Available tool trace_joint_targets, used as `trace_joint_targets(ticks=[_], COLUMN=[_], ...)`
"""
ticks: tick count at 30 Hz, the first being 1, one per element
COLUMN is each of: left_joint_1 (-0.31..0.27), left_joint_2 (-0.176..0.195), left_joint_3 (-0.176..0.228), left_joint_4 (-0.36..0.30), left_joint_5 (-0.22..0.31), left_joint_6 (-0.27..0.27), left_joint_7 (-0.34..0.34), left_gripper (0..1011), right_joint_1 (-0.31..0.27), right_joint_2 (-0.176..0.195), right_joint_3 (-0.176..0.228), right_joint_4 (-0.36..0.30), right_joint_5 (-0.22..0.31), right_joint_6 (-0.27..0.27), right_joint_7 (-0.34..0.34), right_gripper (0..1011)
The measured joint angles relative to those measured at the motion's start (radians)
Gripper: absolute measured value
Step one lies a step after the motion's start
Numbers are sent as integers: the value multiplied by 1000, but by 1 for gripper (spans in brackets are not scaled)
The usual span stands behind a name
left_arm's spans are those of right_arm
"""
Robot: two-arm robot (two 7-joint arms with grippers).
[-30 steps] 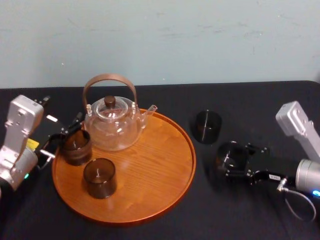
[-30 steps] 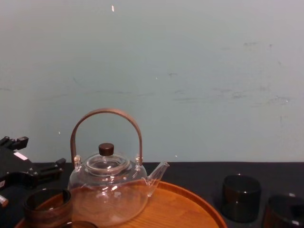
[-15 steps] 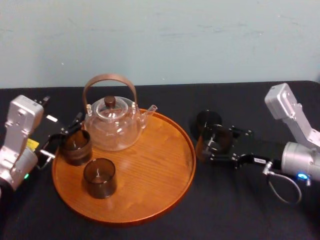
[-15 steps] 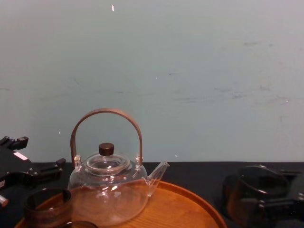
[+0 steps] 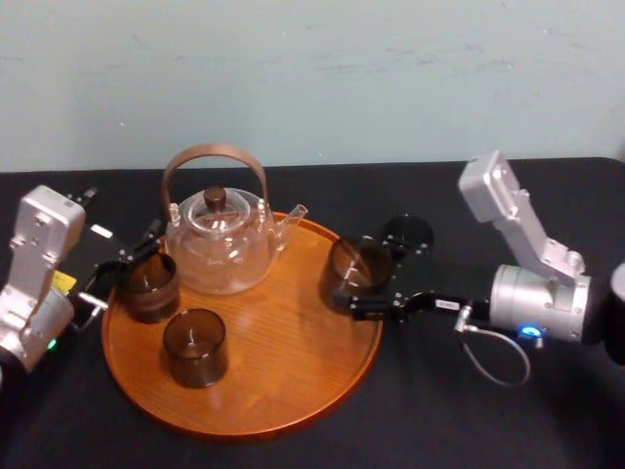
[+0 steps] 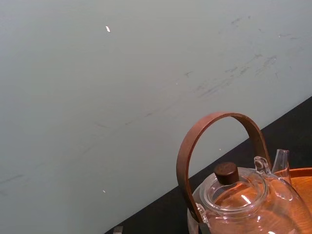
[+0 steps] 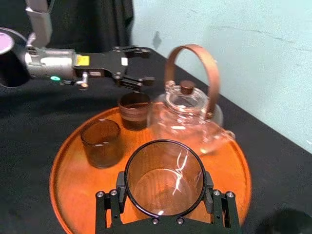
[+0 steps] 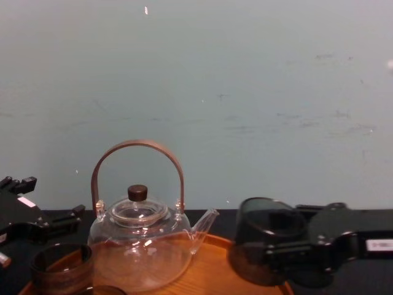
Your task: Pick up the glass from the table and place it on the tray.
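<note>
The right hand point(image 5: 364, 277) clamps one brown glass point(image 5: 350, 258) over the tray's point(image 5: 283, 391) right rim. Two more glasses point(image 5: 194, 347) and one teapot point(image 5: 220, 249) stand on the tray, a fourth glass point(image 5: 410, 233) on the table point(image 5: 469, 410); the left hand point(image 7: 150, 64) sits left of the tray, fingers apart

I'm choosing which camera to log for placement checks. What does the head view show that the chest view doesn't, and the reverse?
Head view adds a spare dark glass on the table behind the right end effector, and the tray's full round outline. Chest view adds a side-on profile of the held glass at the tray's right edge; whether its base touches the wood I cannot tell. Both share the teapot, the held glass, and the open left end effector beside a glass on the tray.
</note>
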Motion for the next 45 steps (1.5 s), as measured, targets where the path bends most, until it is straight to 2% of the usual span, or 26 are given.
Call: trace_joint_targets(ticks=[5, 11, 19, 28, 45], left_joint_1=[0, 0, 0, 0, 0], left_joint_2=[0, 0, 0, 0, 0], left_joint_3=[0, 0, 0, 0, 0], left_joint_4=[0, 0, 0, 0, 0], left_joint_5=[0, 0, 0, 0, 0], left_joint_6=[0, 0, 0, 0, 0], left_joint_7=[0, 0, 0, 0, 0], left_gripper=[1001, 1001, 1001, 1001, 1002], right_joint_1=[37, 66, 102, 121, 123], right_joint_2=[-31, -61, -111, -147, -168], right_joint_3=[-46, -84, -130, -154, -161], right_joint_4=[30, 67, 157, 243, 295], right_joint_5=[-17, -35, -72, -100, -111], right_joint_6=[-4, -9, -20, -29, -31], right_joint_7=[13, 18, 19, 31, 47], right_gripper=[903, 903, 903, 904, 903])
